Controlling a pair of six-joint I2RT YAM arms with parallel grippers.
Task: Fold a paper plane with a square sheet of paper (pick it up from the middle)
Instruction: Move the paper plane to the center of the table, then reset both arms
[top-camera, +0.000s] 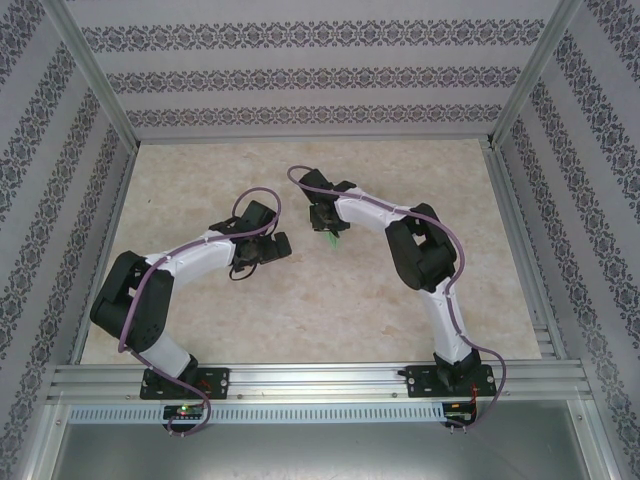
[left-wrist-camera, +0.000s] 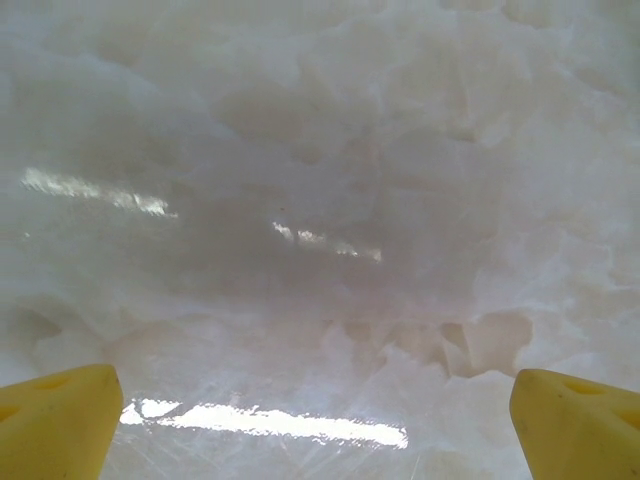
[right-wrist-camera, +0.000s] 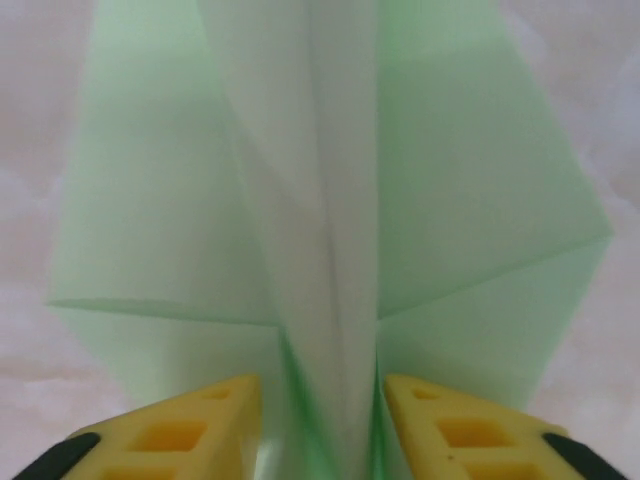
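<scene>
The square sheet of paper stands folded into a pale green paper plane (right-wrist-camera: 470, 200), its wings spread flat to either side and its centre keel rising toward the right wrist camera. My right gripper (right-wrist-camera: 318, 420) straddles that keel with its yellow fingers (right-wrist-camera: 440, 430) apart; a narrow gap shows on the left side, so it is open. From above, a bit of the green plane (top-camera: 333, 240) peeks out under the right gripper (top-camera: 326, 222) at mid-table. My left gripper (top-camera: 272, 248) hovers just to its left, wide open (left-wrist-camera: 315, 430) over bare tabletop with nothing between its fingers.
The pale marble-patterned table (top-camera: 300, 310) is ringed by an aluminium frame (top-camera: 320, 378) and patterned walls. Both arms bend inward toward the middle, their grippers a short distance apart.
</scene>
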